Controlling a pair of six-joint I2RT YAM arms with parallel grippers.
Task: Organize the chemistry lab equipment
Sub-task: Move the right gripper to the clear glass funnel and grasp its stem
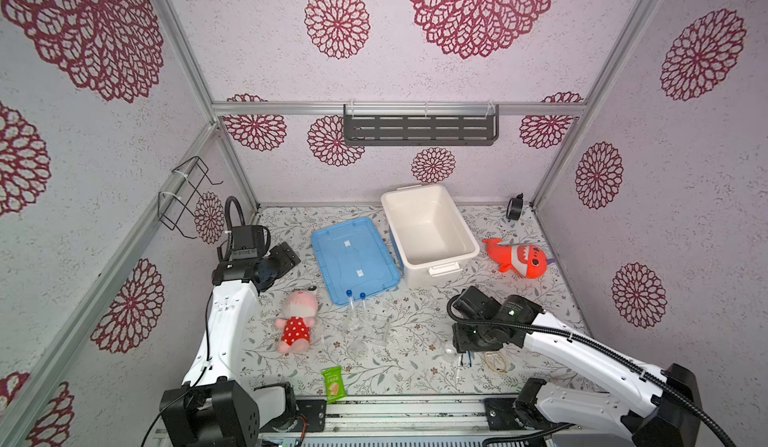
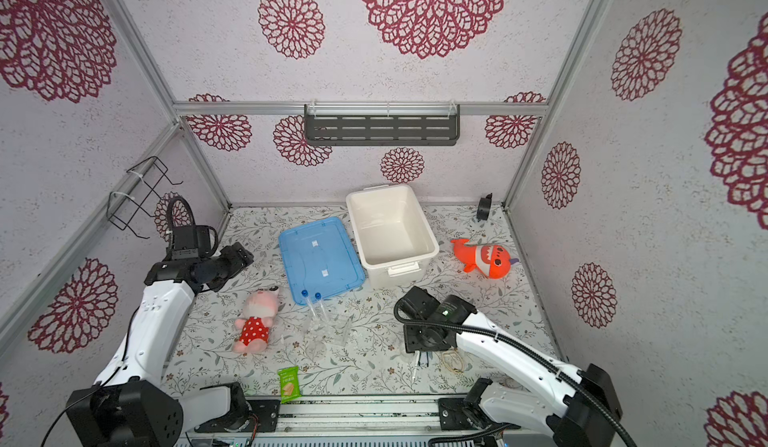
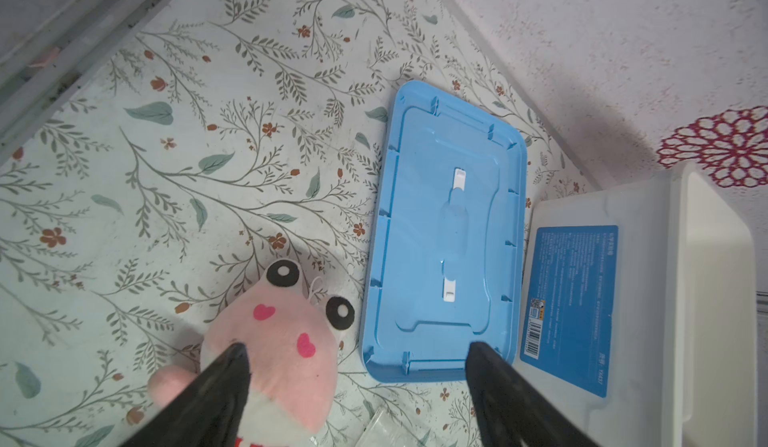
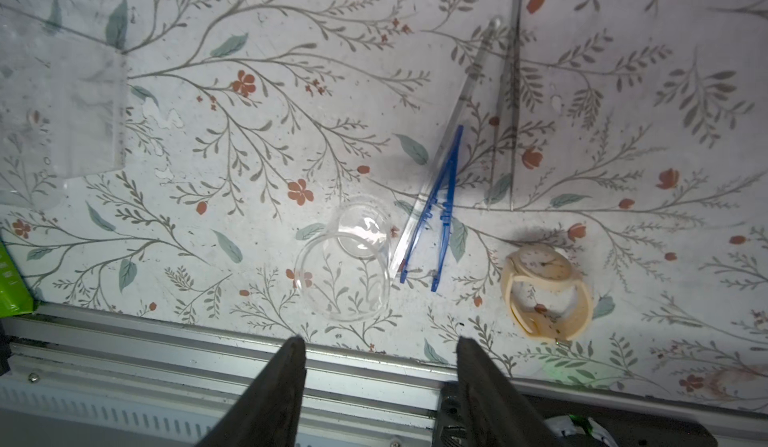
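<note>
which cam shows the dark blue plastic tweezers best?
Right wrist view: the dark blue plastic tweezers lie in full, both legs distinct, beside a clear glass vessel. In both top views the tweezers are a tiny dark sliver, shape unreadable. The left wrist view does not show them.

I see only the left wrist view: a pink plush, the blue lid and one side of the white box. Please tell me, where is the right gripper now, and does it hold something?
Observer: The right gripper hangs near the front edge of the table, jaws apart, with nothing between them.
Operator: What lies below it?
Observer: There lie dark blue tweezers, next to a small clear glass vessel.
Operator: Is something inside the white box?
Observer: No, the white box shows a bare inside in both top views.
</note>
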